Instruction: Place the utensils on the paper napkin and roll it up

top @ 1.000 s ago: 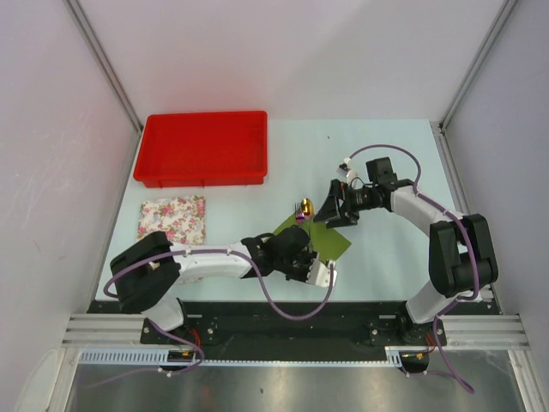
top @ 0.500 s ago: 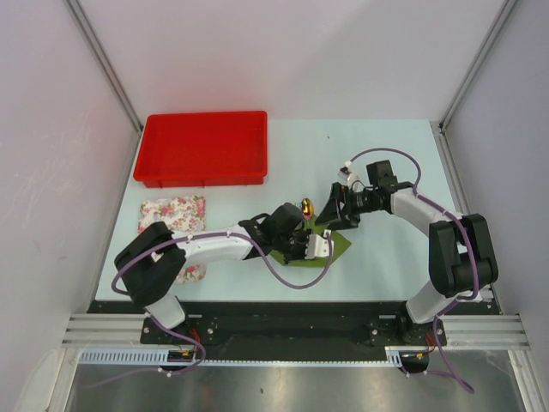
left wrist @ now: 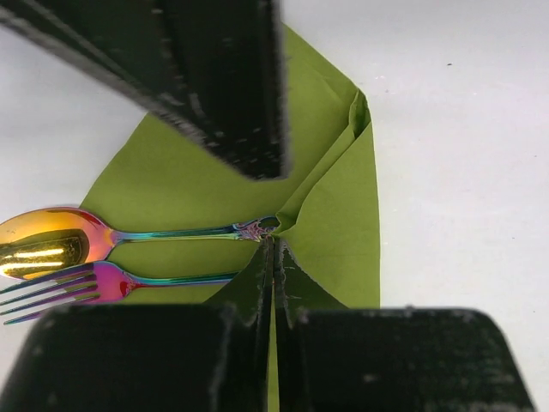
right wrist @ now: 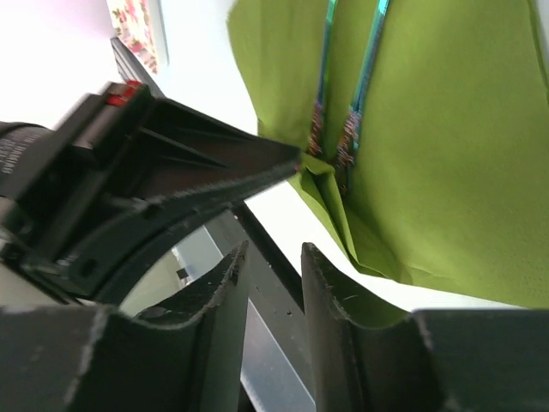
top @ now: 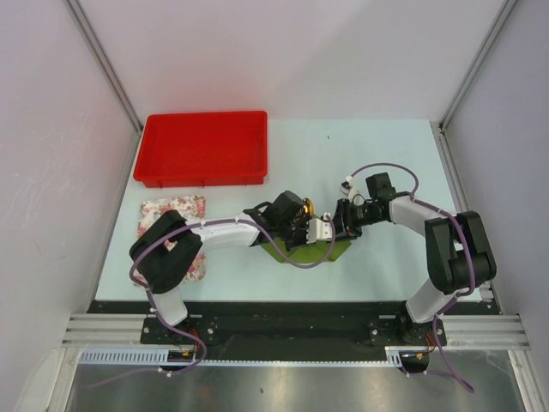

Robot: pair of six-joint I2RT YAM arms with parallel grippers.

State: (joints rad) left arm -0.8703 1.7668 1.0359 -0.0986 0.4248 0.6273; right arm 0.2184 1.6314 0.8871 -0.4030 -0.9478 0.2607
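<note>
Step in hand: first fold of the roll. Loading looks done. The spoon [left wrist: 51, 245] with the golden bowl and the pink-purple fork [left wrist: 77, 283] lie side by side on the paper napkin [left wrist: 171, 180], handles toward its middle, heads past its far edge over the counter [left wrist: 463, 129].

Left tool [left wrist: 274, 245]: fingers together, clamped on a raised corner fold of the napkin right at the handle ends.

Right tool [right wrist: 274, 253]: fingers a narrow gap apart, with nothing seen between them. It hangs just above the napkin close to the left tool; the napkin edge runs just beside one finger.

Next move, as I judge it: you carry the pinched fold over the handles toward the heads, low and slow, so the paper wraps and does not drag the cutlery. Your right tool should pin the far side or clear out; the two tools are very close, so collision is the risk. Thin paper may tear or slip under a hard pull.

Writing: none readable. Only a small red mark on the left tool's body. The floral cloth [top: 167, 210] and the red tray [top: 202, 148] carry no lettering I can see.
</note>
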